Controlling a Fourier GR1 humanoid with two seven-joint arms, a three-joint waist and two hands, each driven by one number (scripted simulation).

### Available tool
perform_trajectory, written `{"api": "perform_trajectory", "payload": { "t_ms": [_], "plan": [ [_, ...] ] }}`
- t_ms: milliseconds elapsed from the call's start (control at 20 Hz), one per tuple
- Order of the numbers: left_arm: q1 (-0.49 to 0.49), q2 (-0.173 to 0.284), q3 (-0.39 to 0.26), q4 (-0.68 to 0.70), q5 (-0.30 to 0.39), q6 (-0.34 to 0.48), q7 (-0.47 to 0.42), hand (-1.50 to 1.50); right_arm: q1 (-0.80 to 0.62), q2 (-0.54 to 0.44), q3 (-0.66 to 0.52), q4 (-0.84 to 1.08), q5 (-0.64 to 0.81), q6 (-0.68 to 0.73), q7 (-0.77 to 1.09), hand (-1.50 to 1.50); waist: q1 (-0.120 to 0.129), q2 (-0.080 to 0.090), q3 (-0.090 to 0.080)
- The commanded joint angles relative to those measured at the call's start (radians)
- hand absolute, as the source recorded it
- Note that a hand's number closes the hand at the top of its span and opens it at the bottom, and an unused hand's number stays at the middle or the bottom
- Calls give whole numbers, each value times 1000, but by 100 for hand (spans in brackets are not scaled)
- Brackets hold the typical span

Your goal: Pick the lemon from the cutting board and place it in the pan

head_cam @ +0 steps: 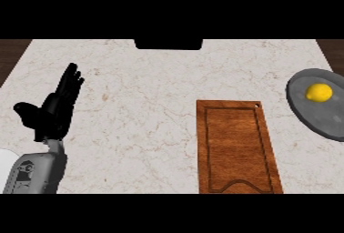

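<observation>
lemon [318, 92]: seen lying inside the pan [329, 119], in its upper part, towards the upper rim. Nothing is touching it.
pan: grey, round, to the right of the cutting board and slightly above its top edge; partly cut off by the right edge of the view.
cutting board: brown wood, upright rectangle, taken as the landmark. No lemon is seen on it.
task state: judged done as far as placement goes, since the lemon is already in the pan.
lemon handling: judged light, small, rounded and fairly stiff; the rind is likely smooth, so rolling on the pan floor is to be expected. No fragility is expected.
lemon grasp point: if it had to be retaken, the widest middle would be best enclosed from above, thumb on one side and fingers opposite; the tapered ends are judged poorer holds.
left hand [52, 110]: well to the left of the cutting board, over the marble counter [141, 91]. Fingers are held straight and pointing up, thumb spread out to the side; nothing is held or touched. Read as resting.
right hand: not seen anywhere in the view, so nothing can be said of it.
risk: lemon may roll if the pan is nudged.
</observation>
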Motion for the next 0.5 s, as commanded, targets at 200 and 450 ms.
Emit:
{"api": "perform_trajectory", "payload": {
  "t_ms": [200, 450],
  "plan": [
    [21, -4, 10, -25, -3, 17, 22, 0, 181, -121, -35, 7, -104, 379, -153, -150, -33, -15, -4],
    [1, 30, 49, 29, 10, -3, -1, 0, 297, -175, -29, -53, -147, 489, -203, -150, -50, -18, -6]
  ]
}}
